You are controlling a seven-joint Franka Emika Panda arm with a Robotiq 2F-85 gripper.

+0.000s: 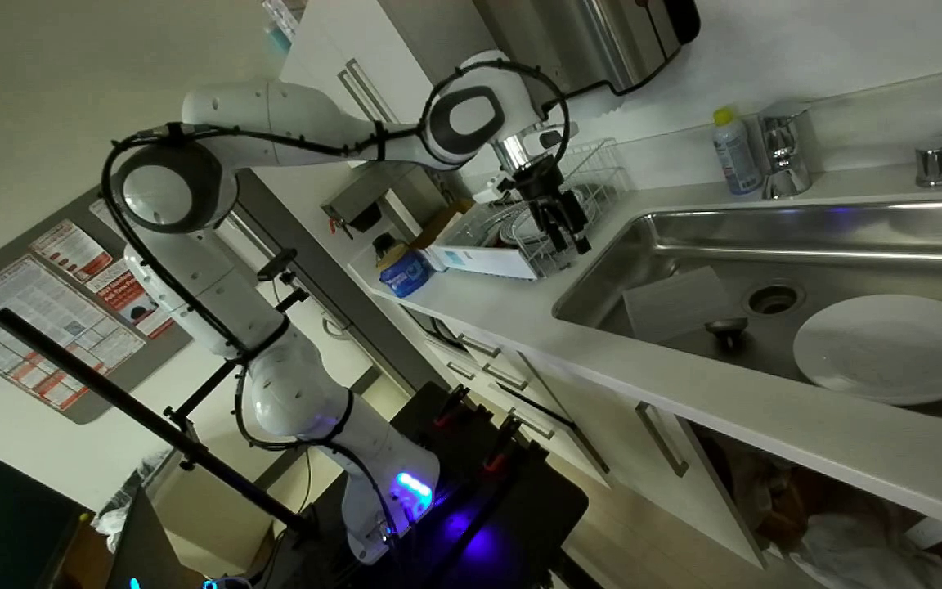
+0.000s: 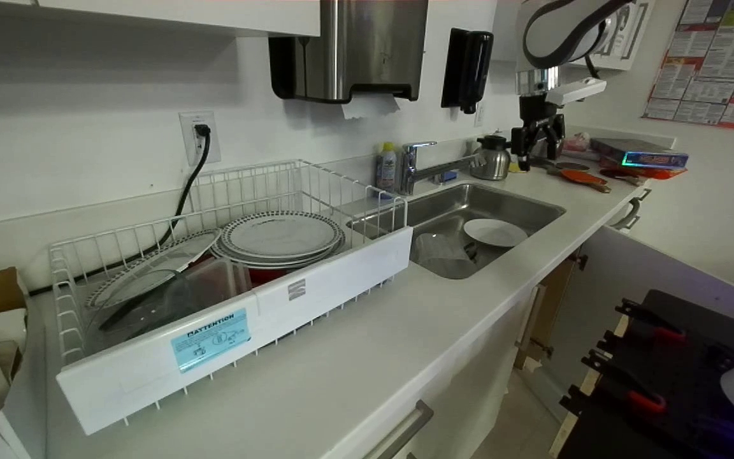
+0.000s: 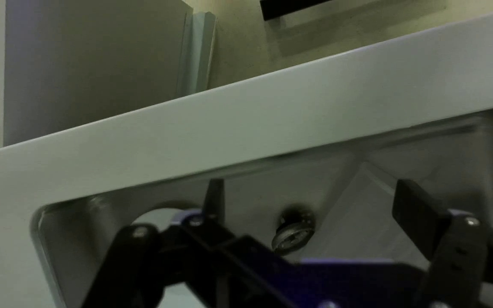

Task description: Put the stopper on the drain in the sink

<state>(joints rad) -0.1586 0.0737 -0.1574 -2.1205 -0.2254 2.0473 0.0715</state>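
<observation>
The stopper (image 1: 726,327), a dark metal strainer with a rim, lies tilted on the sink floor. It sits beside the open round drain (image 1: 773,298), apart from it. The sink (image 1: 814,255) is steel. In an exterior view the stopper (image 2: 471,248) shows small. In the wrist view the stopper (image 3: 293,237) appears between my open fingers, well below them; the drain is hidden there. My gripper (image 1: 571,239) is open and empty, high above the counter and sink area. It also shows in an exterior view (image 2: 539,158) and in the wrist view (image 3: 309,184).
A white plate (image 1: 892,348) lies in the sink on one side of the drain. A clear plastic container (image 1: 675,303) lies on the other side, near the stopper. The faucet (image 2: 409,169) and a spray bottle (image 2: 386,167) stand behind the sink. A dish rack (image 2: 233,299) stands beside it.
</observation>
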